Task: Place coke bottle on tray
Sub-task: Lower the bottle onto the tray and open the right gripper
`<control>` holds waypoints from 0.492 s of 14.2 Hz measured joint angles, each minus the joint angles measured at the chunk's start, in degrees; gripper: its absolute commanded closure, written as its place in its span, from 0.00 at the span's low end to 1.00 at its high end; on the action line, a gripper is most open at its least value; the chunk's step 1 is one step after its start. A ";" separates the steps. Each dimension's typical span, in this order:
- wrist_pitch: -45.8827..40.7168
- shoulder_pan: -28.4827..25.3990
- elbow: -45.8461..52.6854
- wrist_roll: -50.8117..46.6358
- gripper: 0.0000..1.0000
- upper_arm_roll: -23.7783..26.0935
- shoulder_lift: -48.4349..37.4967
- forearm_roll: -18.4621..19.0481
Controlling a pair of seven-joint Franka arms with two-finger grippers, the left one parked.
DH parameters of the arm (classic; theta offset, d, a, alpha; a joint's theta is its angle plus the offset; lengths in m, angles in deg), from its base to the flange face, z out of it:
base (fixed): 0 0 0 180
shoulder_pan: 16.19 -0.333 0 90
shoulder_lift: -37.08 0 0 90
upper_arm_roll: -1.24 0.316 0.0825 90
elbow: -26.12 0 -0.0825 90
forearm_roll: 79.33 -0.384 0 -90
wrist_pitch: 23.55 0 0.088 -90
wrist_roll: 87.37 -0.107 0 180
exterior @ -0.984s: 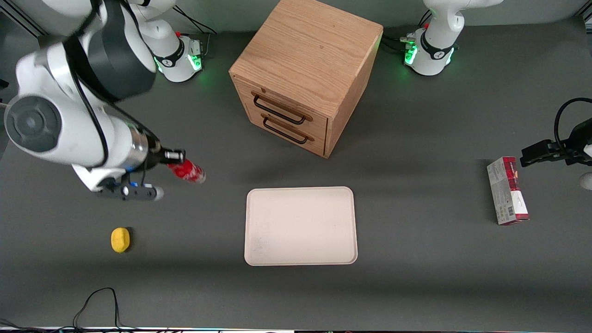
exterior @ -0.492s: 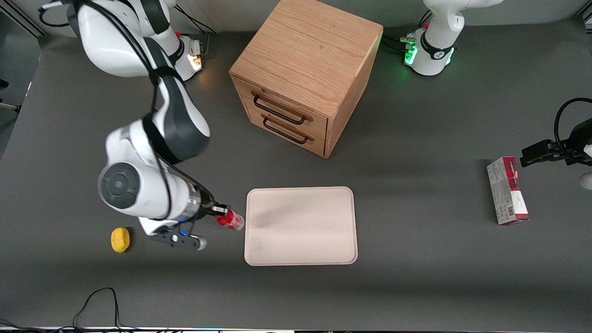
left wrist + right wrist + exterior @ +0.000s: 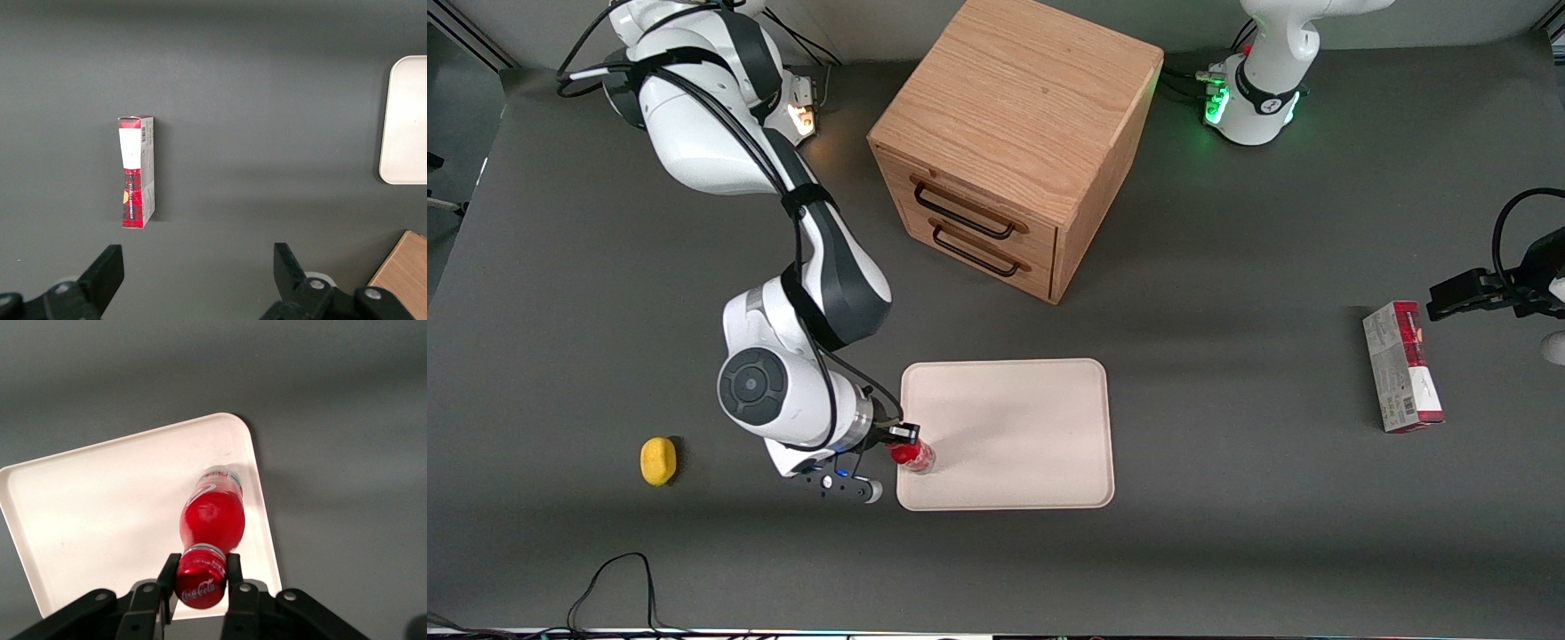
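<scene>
The claw [image 3: 904, 436], clamped on the cap of the coke bottle [image 3: 912, 454], has carried it from over the worktop [image 3: 1227, 551] to above the tray [image 3: 1014, 427] corner; lowering and release remain.

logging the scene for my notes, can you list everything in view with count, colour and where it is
coke bottle: 1, red with red cap, held by its cap over the tray's corner nearest the working arm
tray: 1, cream-white, on the table, nearer the front camera than the wooden box
wooden box: 1, light wood with two dark-handled drawers, farther from the front camera than the tray
carton: 1, red and grey, lying toward the parked arm's end of the table
yellow object: 1, yellow, small and rounded, toward the working arm's end
table: 1, dark grey
grippers: 2, black, one shut on the bottle's cap above the tray, the other open at the parked arm's end
</scene>
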 measured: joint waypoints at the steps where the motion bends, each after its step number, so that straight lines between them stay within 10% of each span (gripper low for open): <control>1: 0.09 -0.10 0.17 -0.02 1.00 0.00 0.16 0.13; 4: 0.17 -0.12 0.18 -0.03 1.00 0.00 0.26 0.23; 5: 0.20 -0.12 0.18 -0.03 0.77 0.00 0.28 0.25; 6: 0.23 -0.12 0.18 -0.03 0.01 0.00 0.28 0.28; 7: 0.30 -0.12 0.19 -0.03 0.00 0.00 0.28 0.31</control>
